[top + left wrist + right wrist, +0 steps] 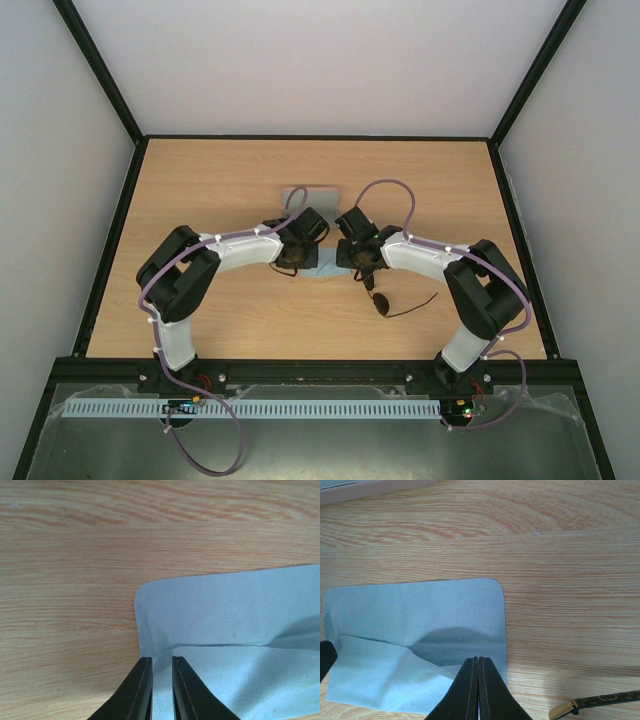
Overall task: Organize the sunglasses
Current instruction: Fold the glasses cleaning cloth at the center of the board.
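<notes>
Wooden table (pixel 250 180) sitting between white walls (pixel 320 60). Left gripper (pixel 161 665) over the blue cloth (pixel 225 610), jaws slightly open. Right gripper (pixel 478 661) pressing fully closed at the cloth's near edge. Sunglasses (pixel 382 302) lying lower right of centre, beside the right arm.

The left gripper (pixel 161 663) and right gripper (pixel 478 661) crowd the blue cloth (pixel 328 269) mid-table, the sunglasses (pixel 381 303) near the right one (pink case (pixel 322 191) behind); the table (pixel 200 200) sides lie bare.
</notes>
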### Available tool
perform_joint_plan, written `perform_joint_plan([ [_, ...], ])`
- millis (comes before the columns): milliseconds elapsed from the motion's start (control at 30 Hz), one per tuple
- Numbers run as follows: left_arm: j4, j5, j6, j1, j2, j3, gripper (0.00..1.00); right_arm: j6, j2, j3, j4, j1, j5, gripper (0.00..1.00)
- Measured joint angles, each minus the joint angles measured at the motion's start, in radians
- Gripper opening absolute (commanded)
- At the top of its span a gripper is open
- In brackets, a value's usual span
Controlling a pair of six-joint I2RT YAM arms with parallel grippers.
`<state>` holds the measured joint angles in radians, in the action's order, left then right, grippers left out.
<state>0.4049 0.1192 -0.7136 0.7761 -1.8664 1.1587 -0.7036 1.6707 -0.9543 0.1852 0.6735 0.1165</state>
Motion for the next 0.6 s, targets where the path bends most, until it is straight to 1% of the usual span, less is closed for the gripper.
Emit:
perform_joint_plan([
  [433, 0.018, 0.048, 0.002, 0.021, -0.045, 0.034, 0.14, 0.000, 0.000, 0.002, 0.000, 0.000, -0.004, 0.01],
  [600, 0.021, 0.060, 0.007, 0.027, -0.048, 0.034, 0.07, 0.000, 0.000, 0.002, -0.001, 0.000, -0.005, 0.01],
])
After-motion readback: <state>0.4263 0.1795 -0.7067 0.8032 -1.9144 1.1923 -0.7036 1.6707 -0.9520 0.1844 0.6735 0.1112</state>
